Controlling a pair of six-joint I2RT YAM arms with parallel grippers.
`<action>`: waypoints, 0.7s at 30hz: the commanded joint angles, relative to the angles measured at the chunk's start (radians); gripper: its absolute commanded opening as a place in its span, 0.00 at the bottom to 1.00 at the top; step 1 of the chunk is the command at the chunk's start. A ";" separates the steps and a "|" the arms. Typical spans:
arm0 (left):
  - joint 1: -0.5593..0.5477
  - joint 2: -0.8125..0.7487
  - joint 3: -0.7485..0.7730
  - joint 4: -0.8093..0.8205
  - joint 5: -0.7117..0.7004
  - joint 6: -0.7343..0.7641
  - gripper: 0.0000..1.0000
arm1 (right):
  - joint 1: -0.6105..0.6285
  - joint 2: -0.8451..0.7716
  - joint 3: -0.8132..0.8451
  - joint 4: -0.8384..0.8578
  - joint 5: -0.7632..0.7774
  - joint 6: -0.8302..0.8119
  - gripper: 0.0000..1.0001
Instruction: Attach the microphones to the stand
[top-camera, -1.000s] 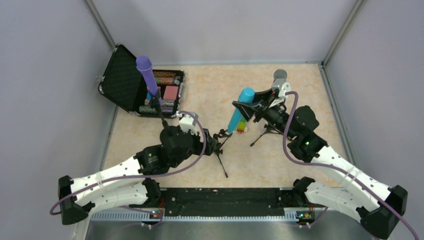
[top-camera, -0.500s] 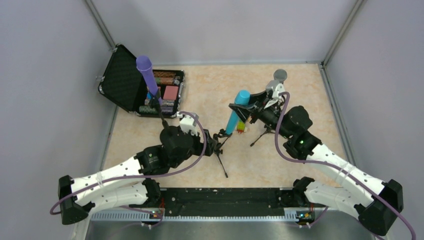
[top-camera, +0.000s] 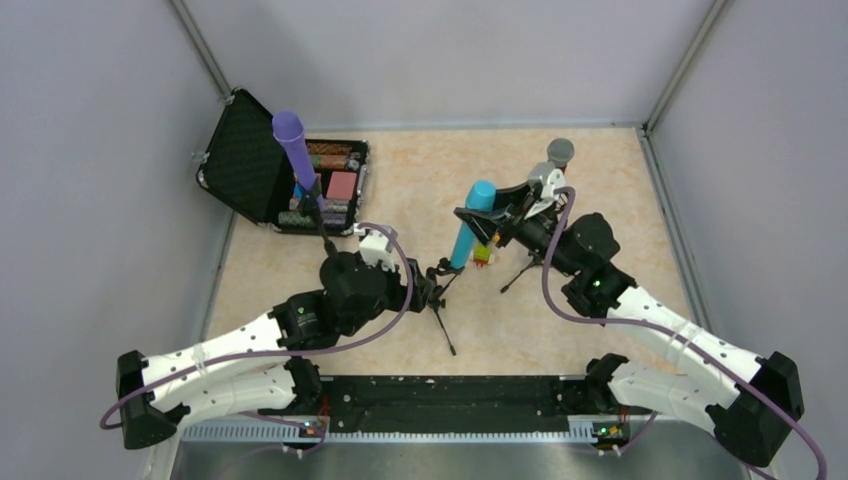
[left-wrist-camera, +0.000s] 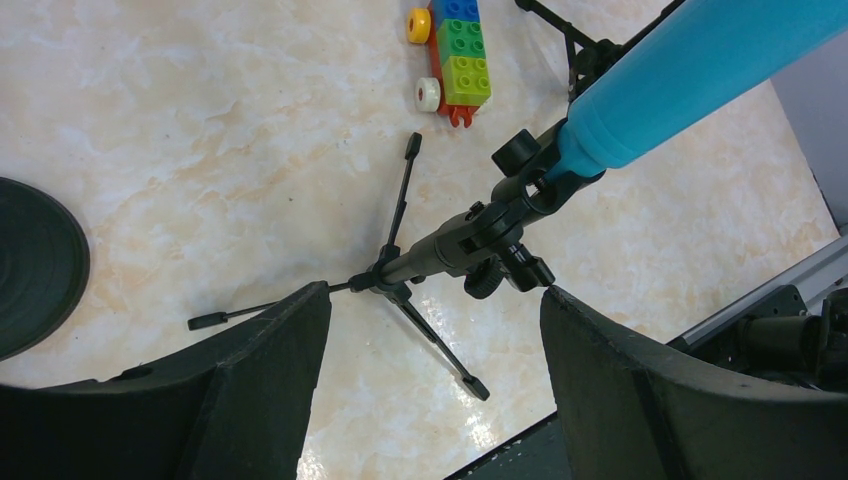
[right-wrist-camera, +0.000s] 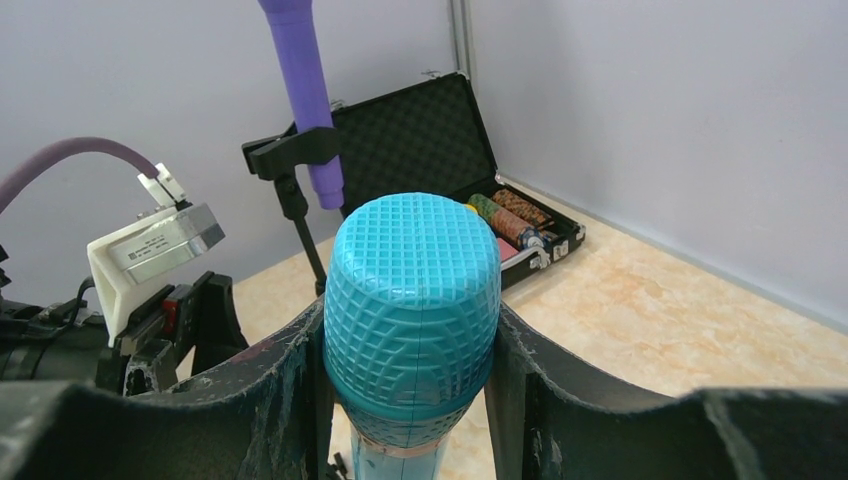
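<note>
My right gripper (right-wrist-camera: 410, 400) clenched on cyan-blue plastic stick microphone (right-wrist-camera: 412, 290), head between fingers. Tail below, at clip of small black tripod stand (left-wrist-camera: 450, 245). My left gripper (left-wrist-camera: 432, 300) released, straddling that stand, not touching. Farther left: all-purple stick microphone (top-camera: 297, 155) clipped upright, done. Grey-headed microphone (top-camera: 560, 150) behind right gripper, seating unclear. Cyan one looks unfinished.
</note>
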 joint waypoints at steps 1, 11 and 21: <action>0.004 0.002 -0.003 0.028 -0.014 0.002 0.81 | 0.010 0.035 -0.038 -0.067 -0.028 -0.011 0.00; 0.004 0.020 0.011 0.023 -0.011 0.004 0.81 | 0.060 0.062 -0.079 -0.080 0.034 -0.069 0.00; 0.004 0.016 0.011 0.021 -0.012 0.003 0.81 | 0.097 0.083 -0.124 -0.083 0.095 -0.131 0.00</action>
